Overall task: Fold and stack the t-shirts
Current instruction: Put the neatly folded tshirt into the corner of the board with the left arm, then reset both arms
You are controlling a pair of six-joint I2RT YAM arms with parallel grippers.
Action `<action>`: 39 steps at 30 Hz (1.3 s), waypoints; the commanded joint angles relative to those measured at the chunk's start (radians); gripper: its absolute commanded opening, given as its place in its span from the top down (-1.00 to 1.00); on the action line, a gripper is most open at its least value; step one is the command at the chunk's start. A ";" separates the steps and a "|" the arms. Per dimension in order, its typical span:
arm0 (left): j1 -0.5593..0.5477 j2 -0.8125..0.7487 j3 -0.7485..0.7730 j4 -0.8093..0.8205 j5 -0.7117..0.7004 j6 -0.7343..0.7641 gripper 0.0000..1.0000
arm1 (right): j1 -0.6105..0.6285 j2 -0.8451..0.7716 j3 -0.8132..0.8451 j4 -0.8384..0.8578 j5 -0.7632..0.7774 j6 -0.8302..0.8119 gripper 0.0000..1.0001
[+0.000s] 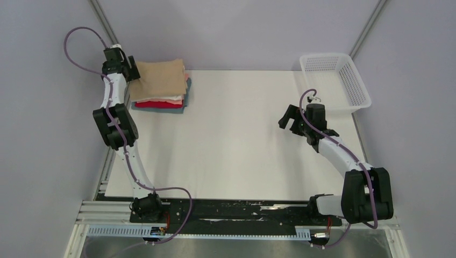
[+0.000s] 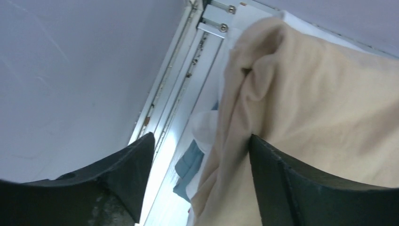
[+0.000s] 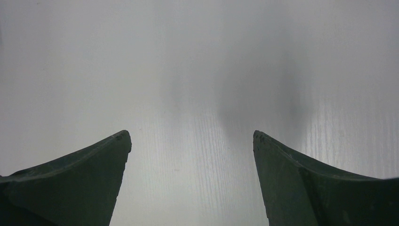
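Robot lab cell, plain grey walls (image 1: 242, 32), aluminium rail (image 1: 107, 219), white table (image 1: 242, 156)

The tan t-shirt (image 1: 159, 79) hides all but the edges of the folded shirts (image 1: 159, 104) beneath.

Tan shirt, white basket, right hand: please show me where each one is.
tan shirt (image 1: 159, 80), top view, middle of its folded upper face
white basket (image 1: 357, 83), top view, its right side wall
right hand (image 3: 190, 135), right wrist view, midway between its fingertips
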 commanded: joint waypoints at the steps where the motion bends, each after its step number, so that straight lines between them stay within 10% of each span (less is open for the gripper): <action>1: 0.010 0.052 0.114 -0.007 -0.074 -0.124 -0.92 | -0.005 -0.010 0.041 0.017 0.005 0.004 -1.00; 9: 0.011 0.063 0.252 -0.165 -0.011 -0.275 -1.00 | -0.005 -0.084 0.036 0.004 0.005 0.002 -1.00; 24: -0.167 -0.557 -0.220 -0.087 -0.005 -0.341 -1.00 | -0.006 -0.368 -0.095 -0.013 0.079 0.056 -1.00; 33: -0.505 -1.222 -1.275 0.434 -0.037 -0.512 -1.00 | -0.005 -0.546 -0.269 0.079 0.144 0.173 -1.00; 39: -0.585 -1.419 -1.565 0.423 -0.096 -0.564 -1.00 | -0.006 -0.639 -0.354 0.106 0.158 0.208 -1.00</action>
